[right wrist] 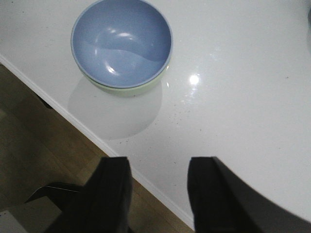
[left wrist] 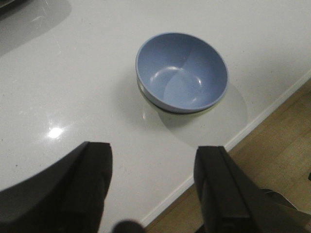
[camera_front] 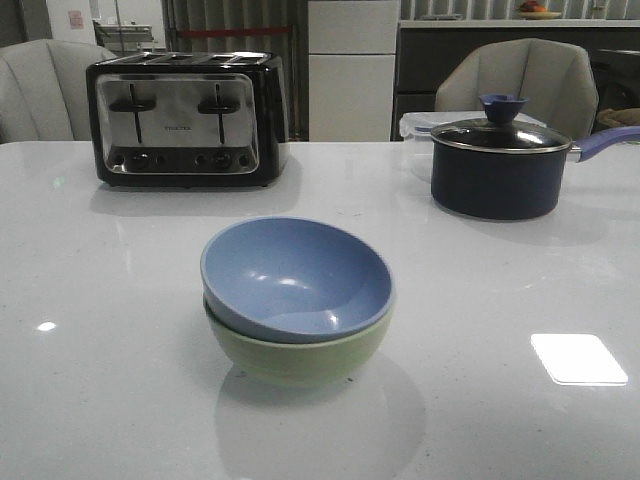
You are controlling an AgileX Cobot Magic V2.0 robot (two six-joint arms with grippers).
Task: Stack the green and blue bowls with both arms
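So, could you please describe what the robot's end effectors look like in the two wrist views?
Both are plain matte black. The left end effector shows two broad, angular fingers with flat inner faces. The right end effector has the same blocky black fingers. No markings, labels or cables are visible on either.

The blue bowl (camera_front: 296,278) looked smooth and softly satin, with small highlights inside. The green bowl (camera_front: 300,355) beneath it had a matt, even skin. The table (camera_front: 100,380) was a glossy white stone-like top, finely speckled, mirroring lamps. The toaster (camera_front: 186,118) showed polished chrome-like metal panels framed in shiny black plastic. The saucepan (camera_front: 495,180) had a dark matt body, a bright metal rim and what seemed a glass lid. Both the left gripper (left wrist: 153,189) and right gripper (right wrist: 158,199) were dull black, plastic-looking. The floor (right wrist: 43,160) resembled brown wood.
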